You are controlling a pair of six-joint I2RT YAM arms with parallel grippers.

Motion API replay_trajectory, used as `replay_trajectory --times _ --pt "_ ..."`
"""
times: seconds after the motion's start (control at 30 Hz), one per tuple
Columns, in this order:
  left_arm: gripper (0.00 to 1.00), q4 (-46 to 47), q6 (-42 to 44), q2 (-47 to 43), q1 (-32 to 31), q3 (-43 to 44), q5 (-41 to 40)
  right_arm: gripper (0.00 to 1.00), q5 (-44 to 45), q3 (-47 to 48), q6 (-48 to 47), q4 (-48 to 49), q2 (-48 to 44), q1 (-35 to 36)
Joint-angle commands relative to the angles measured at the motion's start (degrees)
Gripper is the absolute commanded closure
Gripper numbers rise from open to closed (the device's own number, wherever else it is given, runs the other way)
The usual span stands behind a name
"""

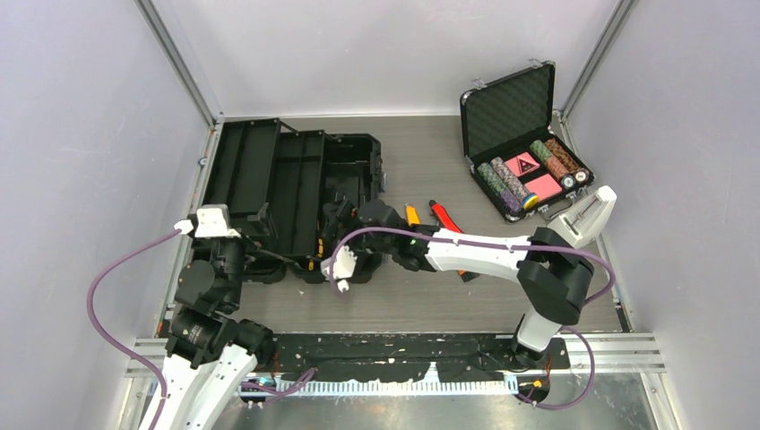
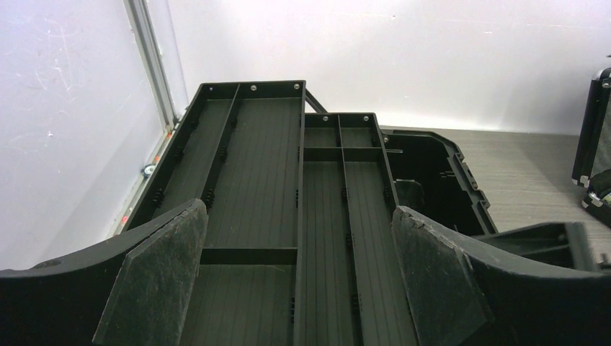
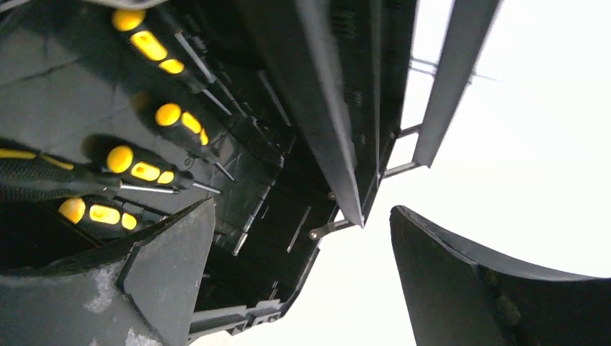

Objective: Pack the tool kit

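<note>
Right pincer [image 3: 301,209] spread, beside screwdrivers [image 3: 137,162] in toolbox [image 1: 296,179]

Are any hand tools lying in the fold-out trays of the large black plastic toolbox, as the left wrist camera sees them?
No, the fold-out trays show only bare ribbed black plastic in every visible compartment.

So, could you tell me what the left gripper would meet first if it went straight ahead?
Probably the back wall, beyond the toolbox trays below the open left gripper, though depth is unclear.
</note>
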Motion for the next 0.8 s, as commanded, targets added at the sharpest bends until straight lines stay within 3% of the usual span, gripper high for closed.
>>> replay_trajectory --times 0.0,0.07,0.2,0.23,0.37,0.47,0.63,0.77 --pt "0.01 1.9 0.1 -0.5 -0.2 0.4 0.6 0.05 1.3 -0.5 19.2 10.5 -5.8 0.3" --pt "0.01 1.8 0.1 -0.5 -0.2 0.4 0.6 0.05 4.7 -0.5 28.5 13.5 -6.3 0.2" --pt "0.01 1.8 0.1 -0.5 -0.2 0.5 0.7 0.05 22.0 2.3 51.0 17.2 -5.6 0.1" --pt "0.01 1.8 0.1 -0.4 -0.2 0.5 0.7 0.05 27.6 5.2 57.4 14.5 -5.3 -0.2" --pt "0.01 1.7 0.1 -0.3 -0.2 0.5 0.6 0.05 36.5 18.7 75.0 -3.6 -0.4 -2.5" --pt "0.01 1.7 0.1 -0.3 -0.2 0.4 0.5 0.05 39.2 24.9 87.8 -14.9 3.6 -4.6" --pt "0.01 1.7 0.1 -0.2 -0.3 0.5 0.5 0.05 39.7 29.4 101.3 -20.9 7.6 -7.3" --pt "0.01 1.7 0.1 -0.3 -0.2 0.5 0.4 0.01 34.4 30.9 109.1 -24.8 10.6 -9.8"
